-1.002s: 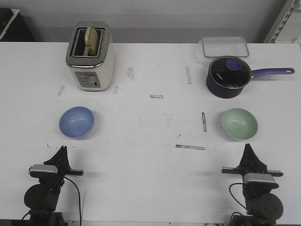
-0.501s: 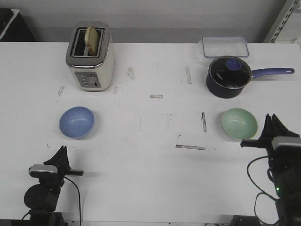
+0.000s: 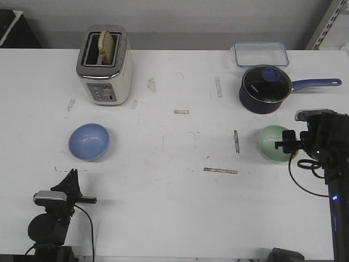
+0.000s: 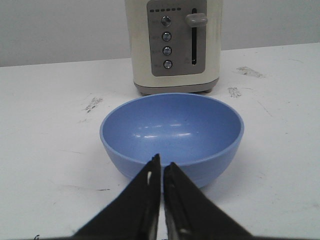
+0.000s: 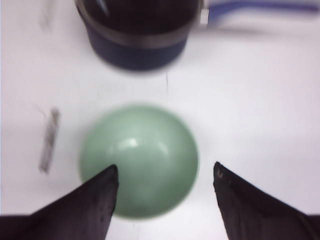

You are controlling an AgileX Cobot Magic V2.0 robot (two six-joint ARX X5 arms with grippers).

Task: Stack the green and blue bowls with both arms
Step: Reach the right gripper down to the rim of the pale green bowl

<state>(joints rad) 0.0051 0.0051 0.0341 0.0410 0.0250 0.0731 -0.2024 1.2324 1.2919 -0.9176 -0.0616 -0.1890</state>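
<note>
The blue bowl (image 3: 89,141) sits upright on the white table at the left; it fills the left wrist view (image 4: 171,132). My left gripper (image 3: 71,176) rests low near the table's front edge, just short of the bowl, jaws shut and empty (image 4: 161,167). The green bowl (image 3: 271,142) sits at the right, partly covered by my right arm. My right gripper (image 3: 292,143) hovers above it, jaws open wide (image 5: 166,171), the bowl (image 5: 139,159) below and between the fingers, apart from them.
A cream toaster (image 3: 104,65) with bread stands behind the blue bowl. A dark blue lidded saucepan (image 3: 265,89) with a long handle stands just behind the green bowl, and a clear plastic box (image 3: 261,54) behind that. Tape marks dot the table.
My right arm has risen from the front edge and moved forward over the green bowl, and its jaws now stand open. The left arm and both bowls have not moved.
</note>
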